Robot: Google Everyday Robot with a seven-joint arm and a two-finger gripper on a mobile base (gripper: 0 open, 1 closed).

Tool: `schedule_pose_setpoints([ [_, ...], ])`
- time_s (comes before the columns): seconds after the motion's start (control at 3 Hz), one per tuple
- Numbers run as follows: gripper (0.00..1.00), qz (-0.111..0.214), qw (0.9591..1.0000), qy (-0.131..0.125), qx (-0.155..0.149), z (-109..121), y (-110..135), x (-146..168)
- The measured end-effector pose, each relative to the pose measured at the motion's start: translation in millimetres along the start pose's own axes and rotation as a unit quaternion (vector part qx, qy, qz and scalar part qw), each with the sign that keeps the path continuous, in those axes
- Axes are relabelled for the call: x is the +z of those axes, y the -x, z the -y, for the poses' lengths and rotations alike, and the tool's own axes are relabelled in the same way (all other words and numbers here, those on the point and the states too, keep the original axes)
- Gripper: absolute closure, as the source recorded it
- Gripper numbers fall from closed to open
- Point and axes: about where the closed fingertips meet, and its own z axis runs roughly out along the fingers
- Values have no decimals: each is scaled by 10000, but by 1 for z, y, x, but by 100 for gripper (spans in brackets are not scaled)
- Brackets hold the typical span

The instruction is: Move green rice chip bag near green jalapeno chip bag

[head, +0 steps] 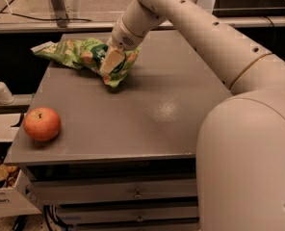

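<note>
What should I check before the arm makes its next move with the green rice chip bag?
1. Gripper at the green rice chip bag: ok, it is down on the bag at the far left of the table.
2. Secure hold on that bag: cannot tell.
3. Green jalapeno chip bag located: ok, it lies at the far left corner, just left of the rice bag.
4. Bags near each other: ok, they look touching or overlapping.
5. Apple out of the way: ok, it sits by the front left edge, apart from both bags.
</note>
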Motion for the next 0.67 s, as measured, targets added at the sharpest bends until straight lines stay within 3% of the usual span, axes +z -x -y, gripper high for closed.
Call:
schedule_pose_setpoints([
  [0.33,0,19,10000,9,-13,0,-1,-5],
  [0.67,0,244,9996,-19,135,5,-4,-29],
])
